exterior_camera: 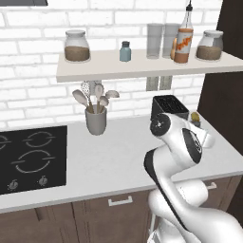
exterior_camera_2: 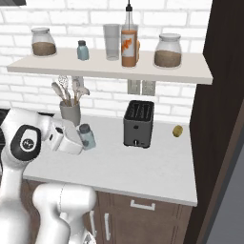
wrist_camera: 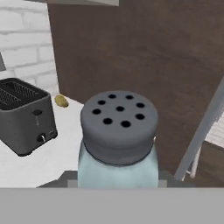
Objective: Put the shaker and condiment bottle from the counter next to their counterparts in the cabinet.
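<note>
The gripper [exterior_camera_2: 82,139] is clamped on the shaker [exterior_camera_2: 86,135], which is held clear of the counter [exterior_camera_2: 143,164], in front of the utensil crock [exterior_camera_2: 70,113] and left of the toaster [exterior_camera_2: 138,123] as seen from the right base view. In the hand view the shaker's perforated dark cap [wrist_camera: 119,124] sits close to the lens with the pale body below it, so a firm hold near the body is inferred; the fingertips themselves are hidden. The shaker's long axis is seen slightly tilted from upright in the right base view, cap uppermost; in the hand view the cap is turned toward the camera. The twin shaker [exterior_camera_2: 83,50] is noted on the shelf [exterior_camera_2: 114,70], between the left jar [exterior_camera_2: 42,42] and the glass [exterior_camera_2: 111,41]. The tall bottle [exterior_camera_2: 128,40] with the pump spout already stands on the shelf, so the bottle part is judged done and the shaker transfer is the step in hand, at its carry stage. The next move is judged to call for a lift above the shelf edge, a reach left and back toward the twin, and a level set-down just beside it without knocking it or the glass. The shaker should be brought fully upright before release.
</note>
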